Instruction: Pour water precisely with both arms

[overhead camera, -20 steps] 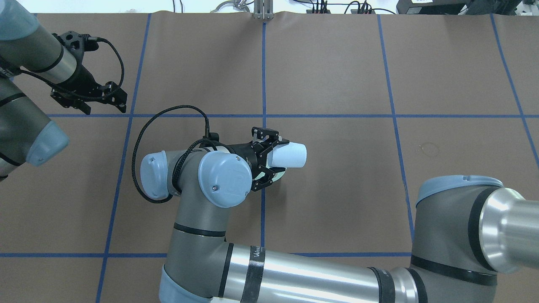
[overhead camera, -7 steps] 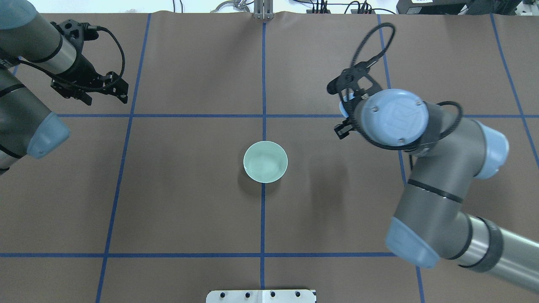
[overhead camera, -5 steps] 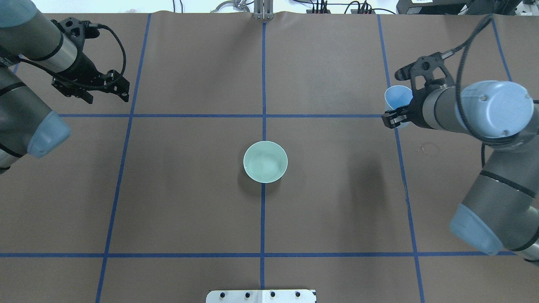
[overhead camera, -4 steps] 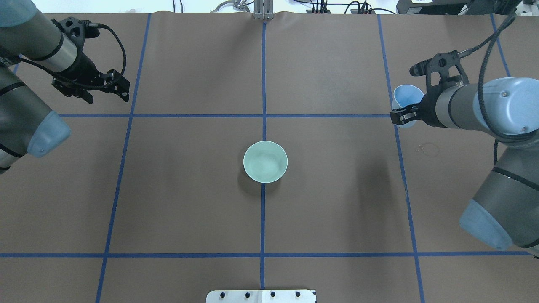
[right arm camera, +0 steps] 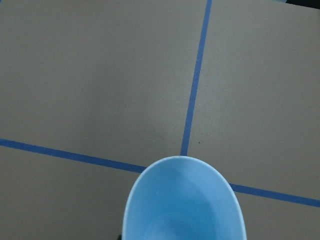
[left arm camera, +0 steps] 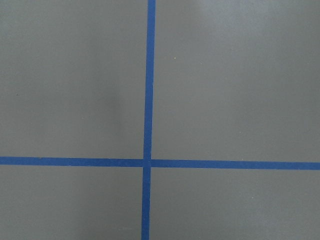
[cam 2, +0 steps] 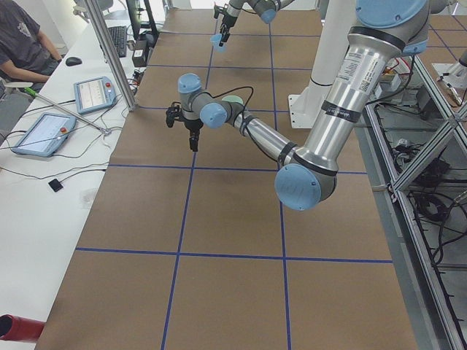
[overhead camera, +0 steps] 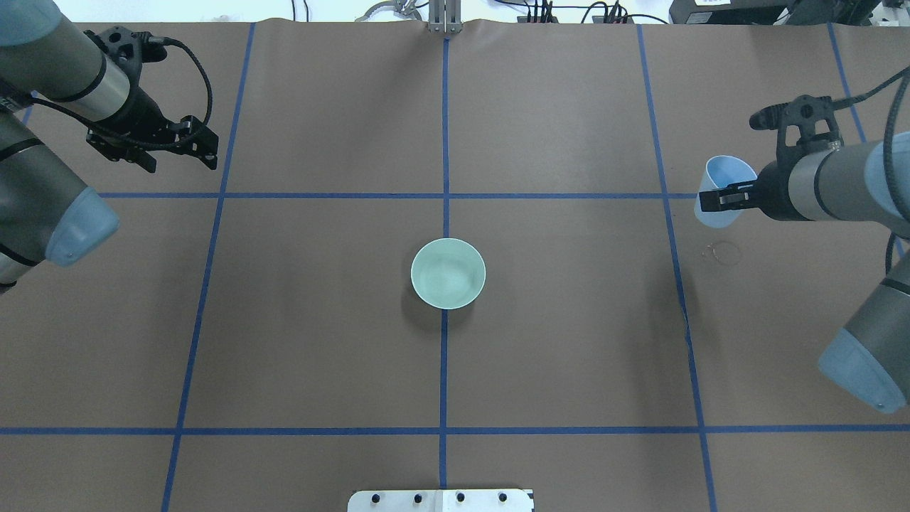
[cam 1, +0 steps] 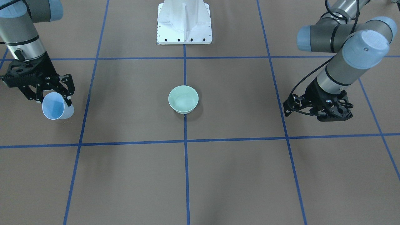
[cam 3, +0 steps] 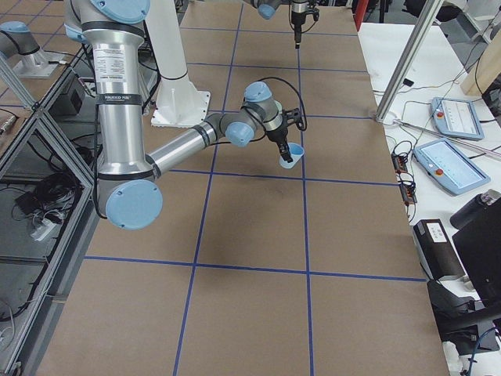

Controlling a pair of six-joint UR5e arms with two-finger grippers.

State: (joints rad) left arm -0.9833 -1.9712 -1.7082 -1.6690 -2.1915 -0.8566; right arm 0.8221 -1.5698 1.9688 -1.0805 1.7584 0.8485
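Two arms sit wide apart — we judge pour mostly done. Right gripper (overhead camera: 719, 196) pinches blue cup (overhead camera: 726, 174), tilted, seemingly empty, well apart from green bowl (overhead camera: 416, 274). We read water (overhead camera: 448, 279) as faint sheen inside bowl. Left gripper (overhead camera: 179, 158) spread, empty. Remaining — set cup down.

I'm looking into the blue cup (right arm camera: 185, 205), which is filling the bottom centre of the frame, its lower part cut by the frame edge. Behind it the brown table (right arm camera: 90, 75) is showing. One blue tape line (right arm camera: 196, 85) is running down from the top to the rim, and a second tape line (right arm camera: 65, 154) is crossing from left to lower right.
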